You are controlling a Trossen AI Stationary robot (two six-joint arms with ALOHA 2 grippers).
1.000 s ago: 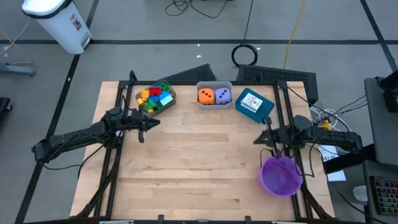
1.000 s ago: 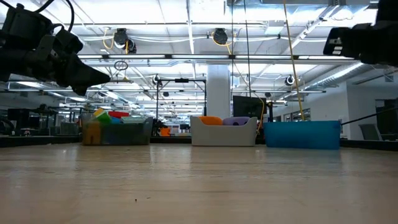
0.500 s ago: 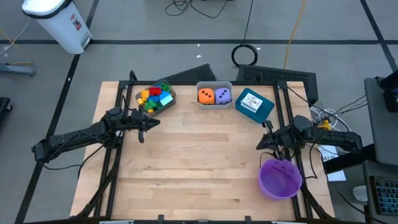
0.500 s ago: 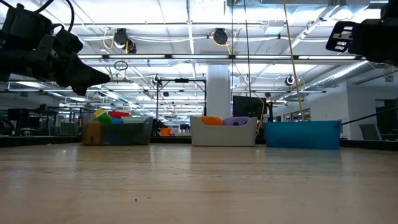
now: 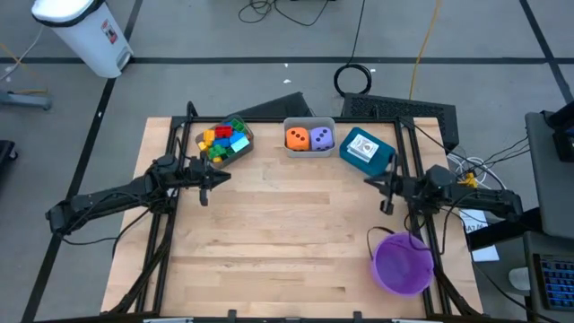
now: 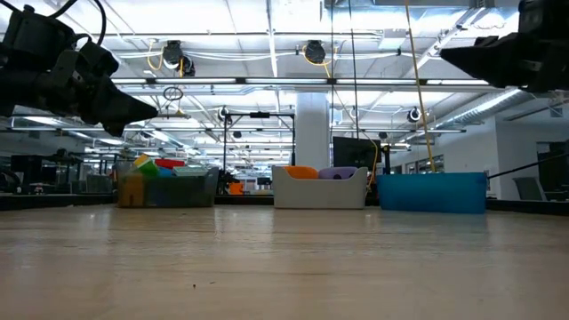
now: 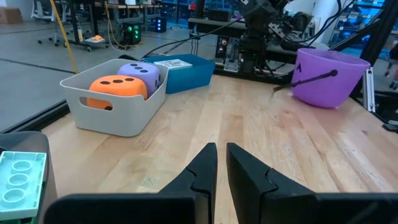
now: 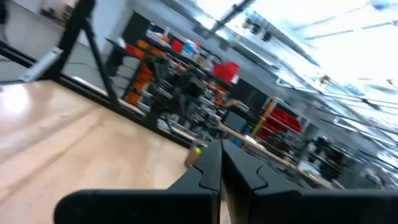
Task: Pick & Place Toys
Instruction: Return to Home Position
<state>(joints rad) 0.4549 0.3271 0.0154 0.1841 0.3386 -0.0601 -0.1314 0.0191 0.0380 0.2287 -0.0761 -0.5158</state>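
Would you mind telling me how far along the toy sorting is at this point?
Done, it seems: blocks fill the left bin, both dice sit in the grey bin, cards lie in the teal bin, and no toy shows on the table. In hand: nothing; the left gripper and right gripper are shut and empty. Left: probably just the return home.

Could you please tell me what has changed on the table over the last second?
The right gripper has swung away from the purple bowl toward the blue bin at the back; the bowl seems to have slid slightly toward the front. The left gripper, the dice and the blocks have not moved.
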